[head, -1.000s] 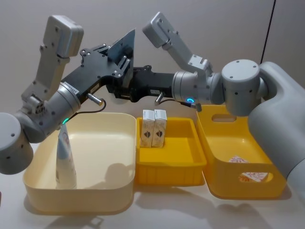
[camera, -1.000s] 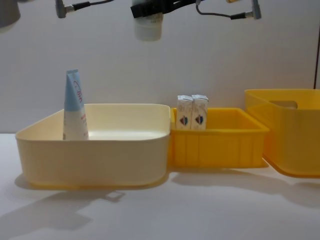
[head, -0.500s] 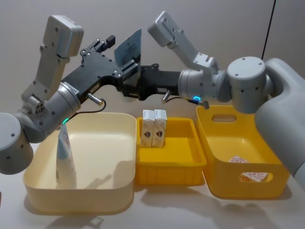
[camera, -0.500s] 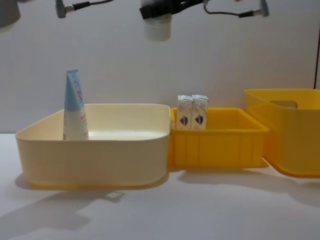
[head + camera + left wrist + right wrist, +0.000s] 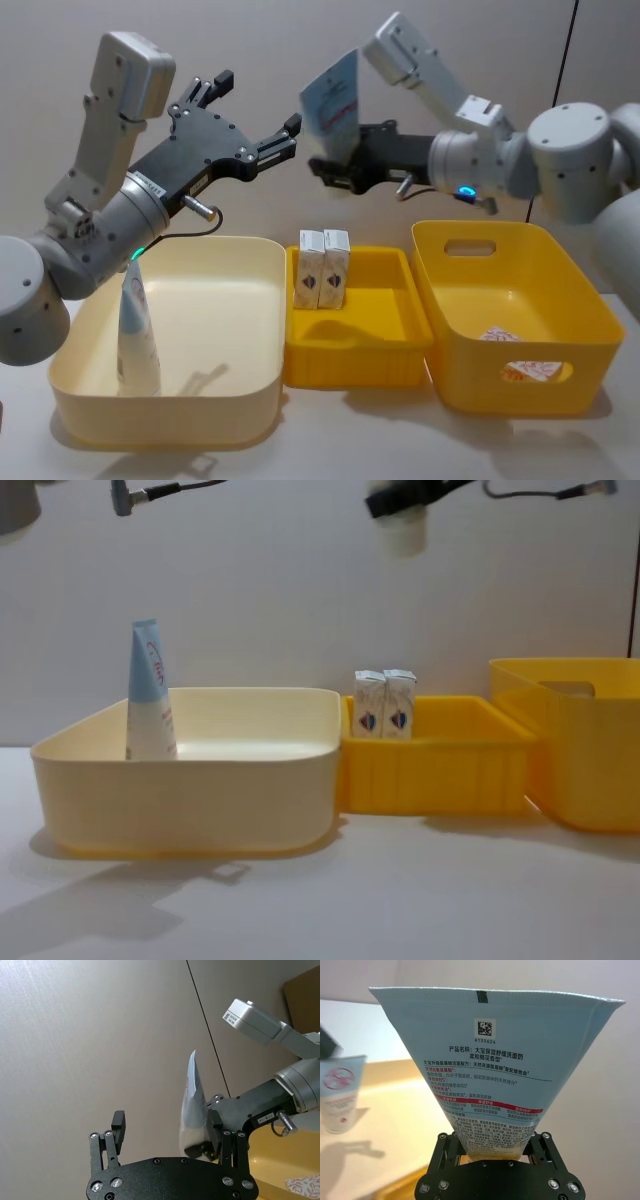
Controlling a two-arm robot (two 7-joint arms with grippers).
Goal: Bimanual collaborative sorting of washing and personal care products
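Head view: right gripper [image 5: 335,166] is clamped on a light-blue squeeze tube [image 5: 333,108], flat crimped end up, high above the small yellow plastic tray [image 5: 350,345]. Left gripper [image 5: 252,112] hangs spread wide and empty just beside that tube. 2 small white cartons [image 5: 322,268] stand together at the tray's back wall. Another blue-and-white tube [image 5: 136,330] stands upright in the cream plastic bin [image 5: 240,300] left of the tray.

Right wrist view: the held tube [image 5: 495,1075] shows its printed back.

Chest view: cartons [image 5: 384,705] upright in the tray [image 5: 440,765].
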